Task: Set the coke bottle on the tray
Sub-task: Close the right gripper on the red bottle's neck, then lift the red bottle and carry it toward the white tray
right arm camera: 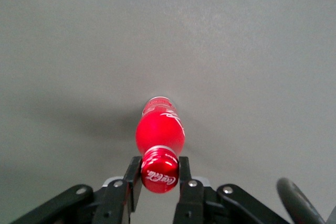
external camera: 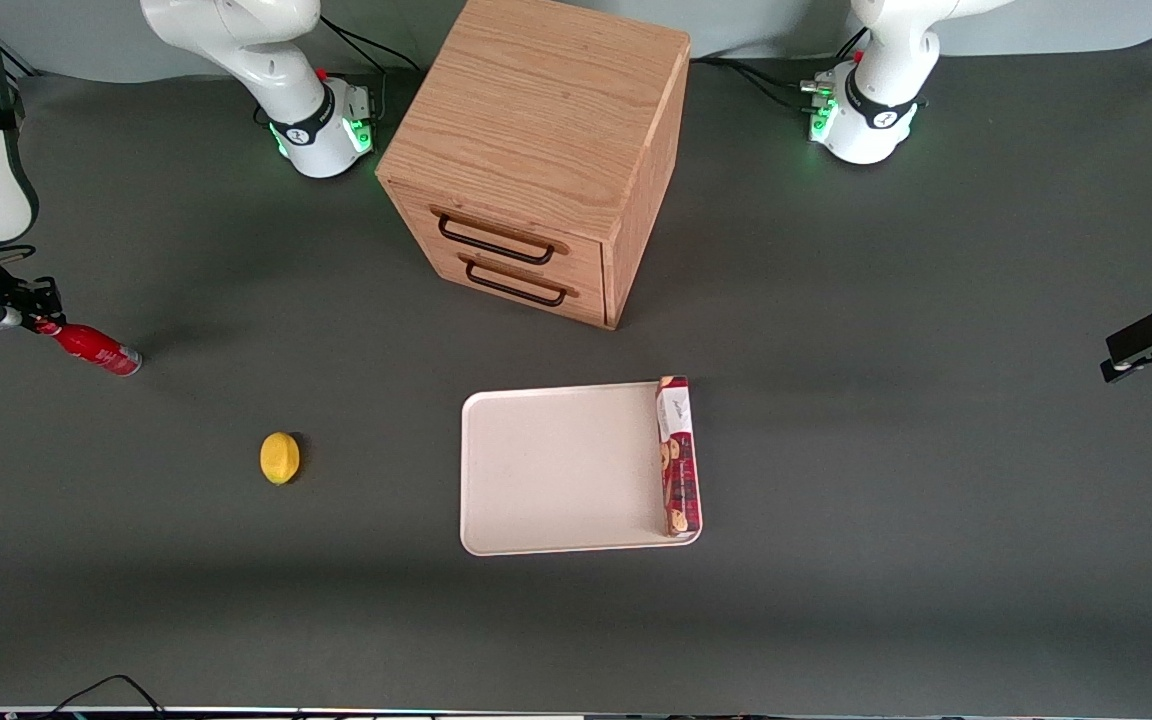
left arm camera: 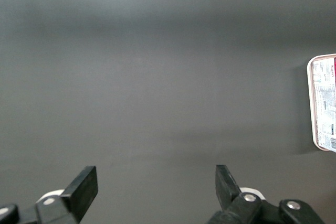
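- Grey tabletop (external camera: 886, 420) carries all.
- Oak drawer cabinet (external camera: 536, 160) stands above the cream tray (external camera: 556, 470).
- Biscuit box (external camera: 677, 455) lies along the tray's rim.
- Tool (external camera: 36, 318), at the working arm's end, clamps the coke bottle (external camera: 94, 349) by its cap.
- Lemon (external camera: 280, 458) sits nearer the camera than the bottle.

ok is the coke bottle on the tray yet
Not yet. The coke bottle is clamped at its cap by the gripper, toward the working arm's end, apart from the tray.

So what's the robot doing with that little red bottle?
The gripper is shut on the bottle, pinching it by its cap, at the working arm's end of the table. The tray waits in front of the drawers, with only a biscuit box on it. A lemon lies between bottle and tray.
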`<move>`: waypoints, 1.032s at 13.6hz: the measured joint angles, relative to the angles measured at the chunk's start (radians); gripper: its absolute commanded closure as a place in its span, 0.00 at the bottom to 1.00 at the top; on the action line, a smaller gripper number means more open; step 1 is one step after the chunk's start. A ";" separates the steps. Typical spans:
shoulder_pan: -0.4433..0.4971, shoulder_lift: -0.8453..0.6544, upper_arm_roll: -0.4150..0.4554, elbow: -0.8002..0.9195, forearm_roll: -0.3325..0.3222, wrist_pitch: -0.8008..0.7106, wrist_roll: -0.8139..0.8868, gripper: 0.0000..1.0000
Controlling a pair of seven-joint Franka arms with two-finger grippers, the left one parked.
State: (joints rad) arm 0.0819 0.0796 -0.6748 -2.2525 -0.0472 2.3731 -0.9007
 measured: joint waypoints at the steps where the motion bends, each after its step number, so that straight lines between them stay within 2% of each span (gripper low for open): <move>1: 0.007 0.000 0.002 0.022 0.001 -0.023 0.000 0.90; 4: 0.016 -0.004 0.032 0.207 0.003 -0.266 0.000 0.92; 8: 0.010 -0.019 0.149 0.529 0.008 -0.586 0.027 0.93; 11: -0.022 -0.022 0.346 0.727 0.011 -0.757 0.186 0.94; 14: -0.021 0.000 0.598 0.850 0.026 -0.837 0.530 0.94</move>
State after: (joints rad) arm 0.0604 0.0794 -0.0768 -1.4020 -0.0209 1.5358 -0.3702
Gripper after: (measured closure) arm 0.683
